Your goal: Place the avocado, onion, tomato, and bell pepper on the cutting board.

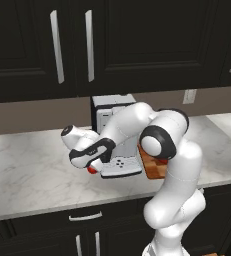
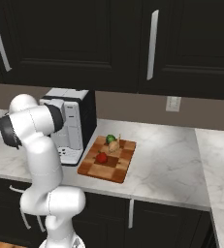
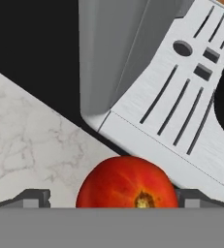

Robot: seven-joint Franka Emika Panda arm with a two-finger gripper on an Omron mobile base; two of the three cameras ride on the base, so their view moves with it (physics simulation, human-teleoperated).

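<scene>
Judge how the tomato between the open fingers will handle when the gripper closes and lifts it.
The tomato looks smooth and glossy, so it may slip under a light grip. Being round and resting on the flat counter, it would probably roll if nudged off-centre. It seems soft-skinned, so a hard squeeze could bruise it.

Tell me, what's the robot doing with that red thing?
The robot is collecting vegetables onto the cutting board. The avocado, onion and bell pepper already sit on it. The open gripper is low over the counter, right at the tomato, with a finger on each side, next to the coffee machine. It hasn't closed on it yet.
</scene>
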